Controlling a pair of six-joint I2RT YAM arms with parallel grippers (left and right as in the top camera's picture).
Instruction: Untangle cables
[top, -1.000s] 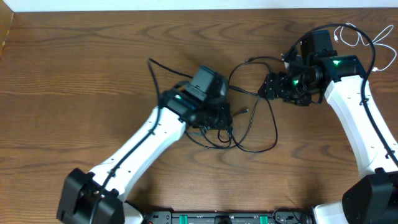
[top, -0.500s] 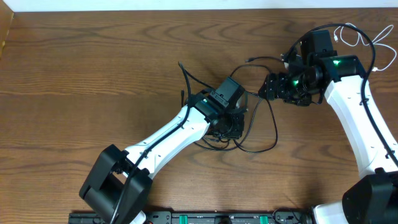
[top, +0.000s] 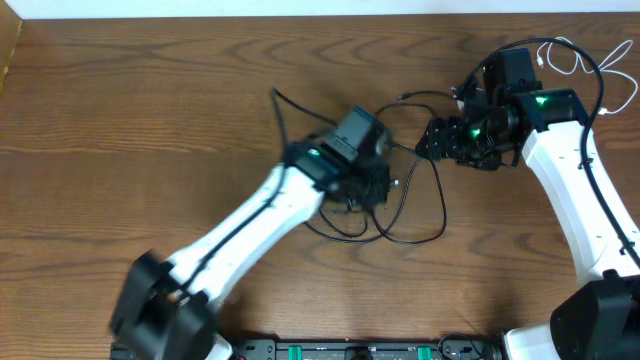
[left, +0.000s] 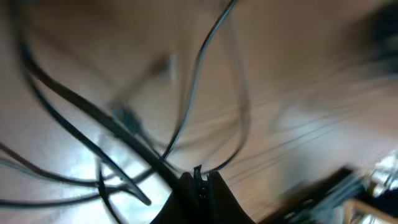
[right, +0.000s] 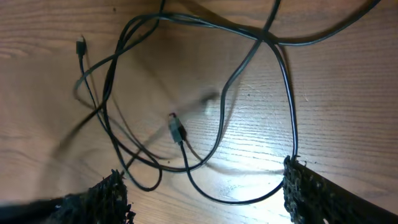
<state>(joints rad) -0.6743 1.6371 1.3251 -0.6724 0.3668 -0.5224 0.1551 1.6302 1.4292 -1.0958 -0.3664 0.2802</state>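
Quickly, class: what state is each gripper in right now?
Left gripper: closed, apparently pinching the black cable, though the view is blurred.
Right gripper: open, holding nothing.

Dark brown wood-grain table (top: 130, 110) fills the view; a pale strip (top: 250, 8) borders its far edge.
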